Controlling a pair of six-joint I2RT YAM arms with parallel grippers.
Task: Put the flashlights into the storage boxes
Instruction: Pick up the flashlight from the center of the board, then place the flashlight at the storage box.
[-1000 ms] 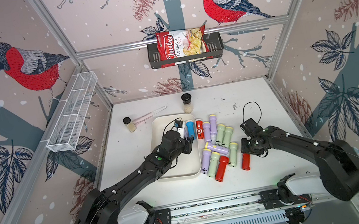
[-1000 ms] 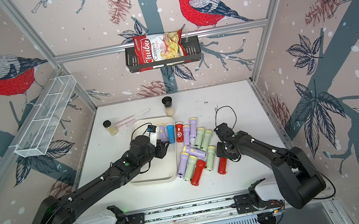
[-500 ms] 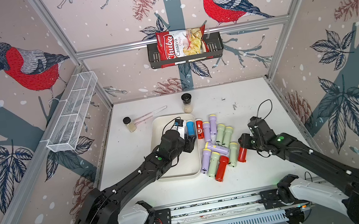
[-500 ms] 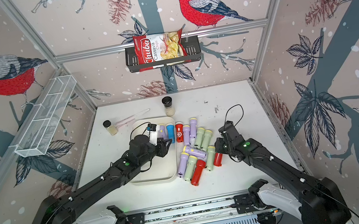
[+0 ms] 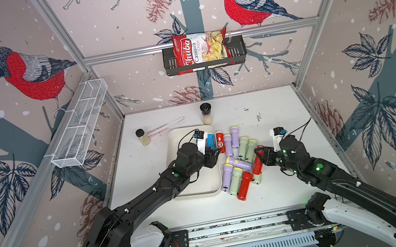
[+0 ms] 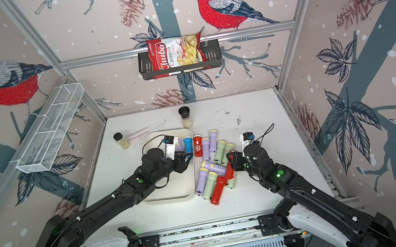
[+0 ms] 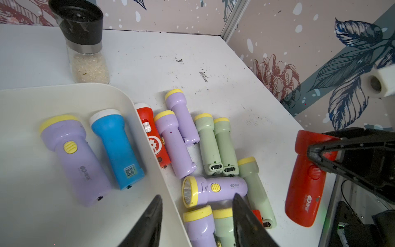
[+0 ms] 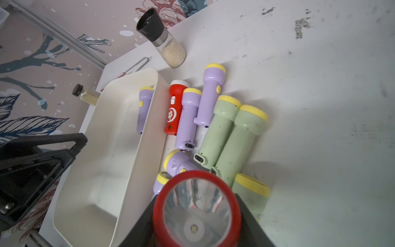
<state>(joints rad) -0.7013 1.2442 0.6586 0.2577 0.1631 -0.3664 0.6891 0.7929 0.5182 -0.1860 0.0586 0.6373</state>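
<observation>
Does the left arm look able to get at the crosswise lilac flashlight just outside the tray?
Probably yes: the left end effector hangs open near the lilac flashlight, whose top is uncovered, though the tray wall is close.

my left gripper (image 5: 213, 155) hovers, jaws apart and empty; my right gripper (image 5: 261, 156) clamps a red flashlight (image 7: 303, 184).

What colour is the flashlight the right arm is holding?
Red all over, lens rim included. The flashlight shows best in the left wrist view.
</observation>
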